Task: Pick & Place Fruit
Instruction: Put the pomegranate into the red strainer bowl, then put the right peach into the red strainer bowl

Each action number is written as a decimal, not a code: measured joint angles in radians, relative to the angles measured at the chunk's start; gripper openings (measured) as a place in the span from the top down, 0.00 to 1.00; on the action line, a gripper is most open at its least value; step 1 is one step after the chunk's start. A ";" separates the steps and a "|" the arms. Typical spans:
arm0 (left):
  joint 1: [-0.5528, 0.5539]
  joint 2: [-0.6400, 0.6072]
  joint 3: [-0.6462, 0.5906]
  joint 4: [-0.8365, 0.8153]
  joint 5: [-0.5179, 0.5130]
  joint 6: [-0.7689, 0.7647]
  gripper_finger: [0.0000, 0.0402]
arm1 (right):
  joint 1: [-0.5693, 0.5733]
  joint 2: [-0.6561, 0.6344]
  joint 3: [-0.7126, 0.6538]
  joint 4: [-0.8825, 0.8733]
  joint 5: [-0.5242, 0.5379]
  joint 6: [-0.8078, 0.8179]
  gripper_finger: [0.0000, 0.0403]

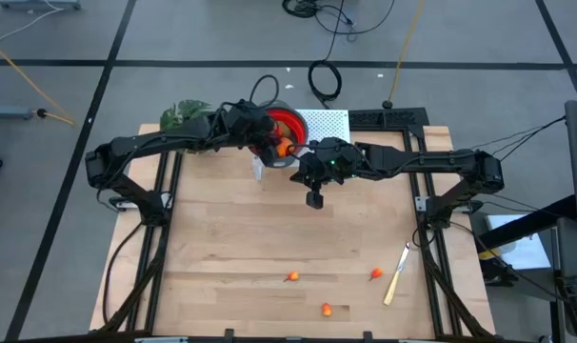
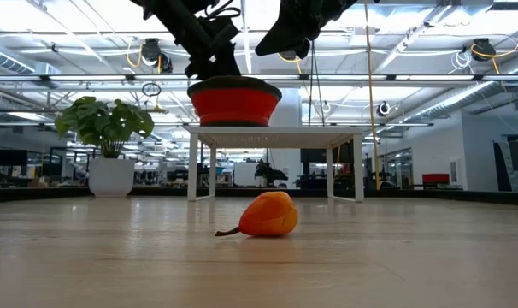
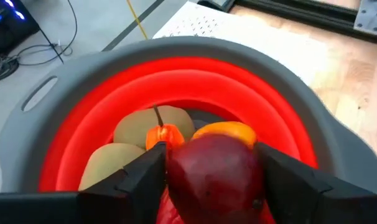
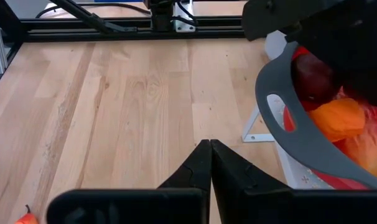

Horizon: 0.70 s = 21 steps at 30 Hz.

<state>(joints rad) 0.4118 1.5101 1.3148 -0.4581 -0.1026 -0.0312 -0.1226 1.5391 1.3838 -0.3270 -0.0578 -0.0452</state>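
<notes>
The left gripper (image 3: 213,180) hangs over the red bowl (image 1: 287,126) on a white stand (image 2: 276,135) at the tabletop's far edge, its fingers (image 3: 139,177) either side of a dark red fruit (image 3: 216,171). Just beside it hovers the right gripper (image 4: 209,163), fingers pressed together. Three small orange fruits (image 1: 292,276) lie near the front edge, beside a knife (image 1: 397,273).

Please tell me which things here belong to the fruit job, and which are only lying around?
For the job:
- dark red fruit between the left hand's fingers
- red bowl with fruit inside
- three small orange fruits on the table
- right hand, shut

Lying about:
- knife
- green plant
</notes>
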 joint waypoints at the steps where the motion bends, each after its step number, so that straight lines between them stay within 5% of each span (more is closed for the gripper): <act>1: 0.000 0.000 0.000 0.005 0.001 0.000 0.38 | 0.000 0.000 0.000 0.000 0.000 0.000 1.00; 11: 0.005 -0.078 0.009 -0.011 -0.055 0.022 0.20 | 0.000 0.000 0.000 0.000 0.000 0.000 1.00; 21: -0.079 -0.304 -0.008 -0.197 -0.056 -0.059 0.29 | 0.020 0.000 0.000 -0.087 0.002 -0.102 1.00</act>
<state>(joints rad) 0.3331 1.2057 1.3066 -0.6555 -0.1589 -0.0903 -0.1028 1.5391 1.3838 -0.4143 -0.0558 -0.1472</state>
